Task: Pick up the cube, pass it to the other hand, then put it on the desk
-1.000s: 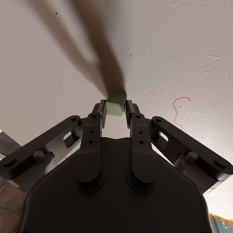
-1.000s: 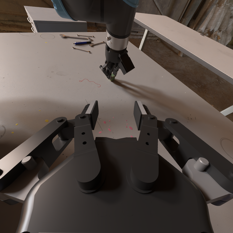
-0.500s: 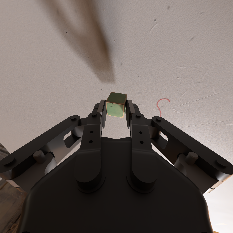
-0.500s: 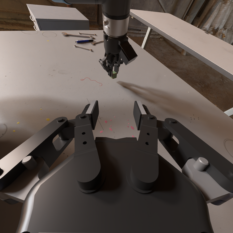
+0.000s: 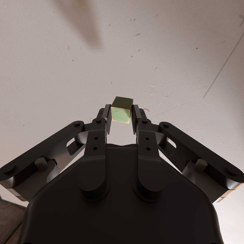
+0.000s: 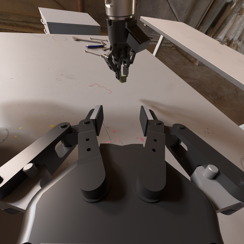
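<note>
A small green cube (image 5: 121, 110) with worn pale edges sits between the fingertips of my left gripper (image 5: 121, 112), which is shut on it and holds it in the air above the grey desk (image 5: 66, 79). In the right wrist view the left gripper (image 6: 122, 75) hangs point-down from its arm with the cube (image 6: 122, 79) at its tips, well above the desk (image 6: 39, 79). My right gripper (image 6: 121, 116) is open and empty, nearer the desk's front, some way short of the cube.
Several wrenches (image 6: 87, 39) and a blue pen (image 6: 95, 46) lie at the desk's far side. A red squiggle (image 6: 100, 87) and pink spots (image 6: 118, 138) mark the desk. A grey cabinet (image 6: 68, 23) and a second table (image 6: 198, 43) stand beyond.
My left gripper has lifted the cube off the desk and risen, coming nearer the right gripper. Its shadow has drifted away from the cube. The right gripper stays open.
</note>
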